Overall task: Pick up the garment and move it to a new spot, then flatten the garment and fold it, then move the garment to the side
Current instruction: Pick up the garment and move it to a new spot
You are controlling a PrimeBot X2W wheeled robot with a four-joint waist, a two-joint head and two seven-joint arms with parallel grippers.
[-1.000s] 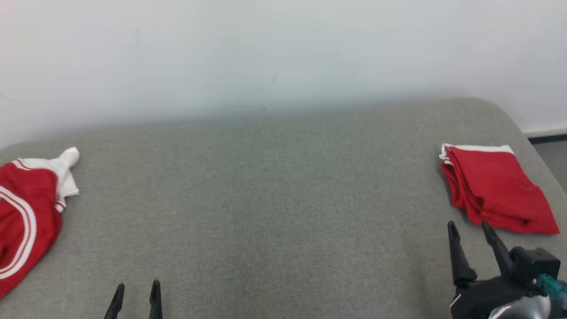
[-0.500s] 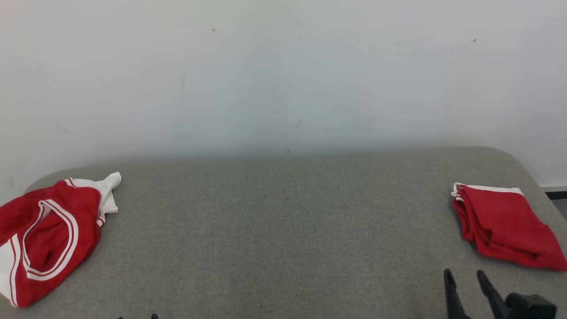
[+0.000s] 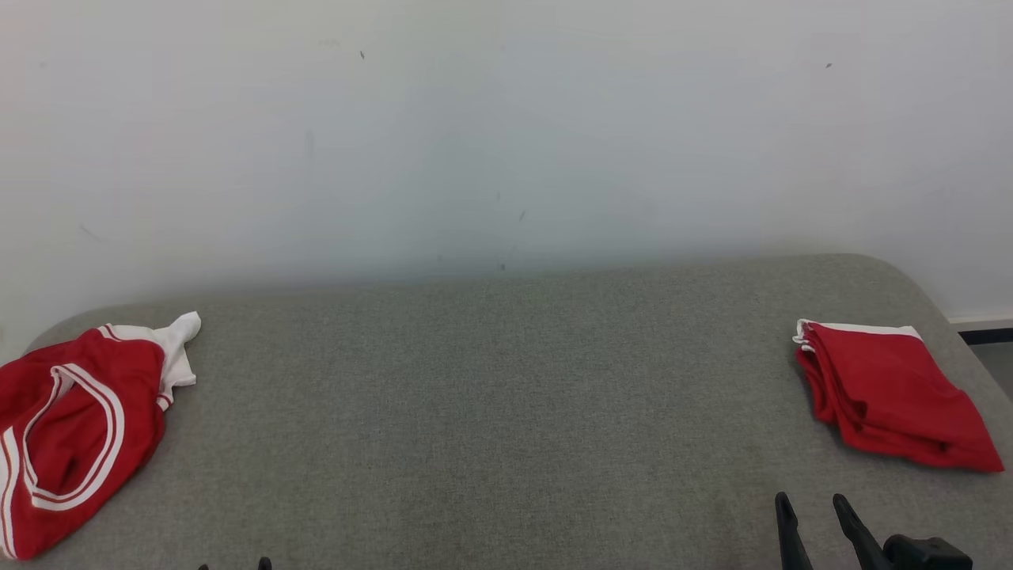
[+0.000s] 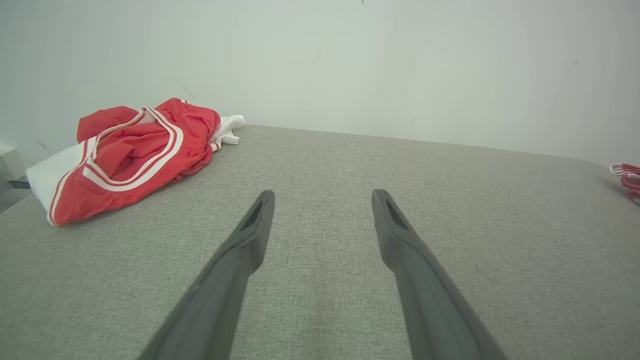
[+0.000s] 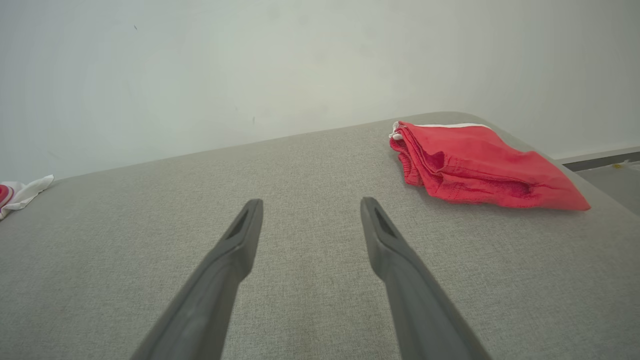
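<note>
Both claws look wide open from my station: the left claw (image 4: 322, 195) has its two dark fingers spread well apart in the lower middle of its wrist view with nothing between them. The right claw (image 5: 311, 201) shows the same wide, empty gap in the lower middle of its own wrist view. Neither pair of tips touches any clothing. Biggest on my screen is the pale wall (image 3: 506, 119), plain apart from a few small dark specks, filling the upper half of the head view. Below it a grey padded surface (image 3: 491, 412) with rounded far corners runs across the lower half. Its whole middle stretch lies between the two pieces of clothing. At the lower left of the head view lies the crumpled garment (image 3: 75, 427), red with white banded trim and a white part bunched toward the wall, sitting at the left end of the surface. It is well apart from the left claw, whose tips just poke up at the bottom edge. At the right side lies the folded garment (image 3: 886, 392), a neat red stack with a white edge along its far side, near the right claw at the lower right corner but not touching it. A sliver of grey floor (image 3: 993, 356) shows at the right edge.
</note>
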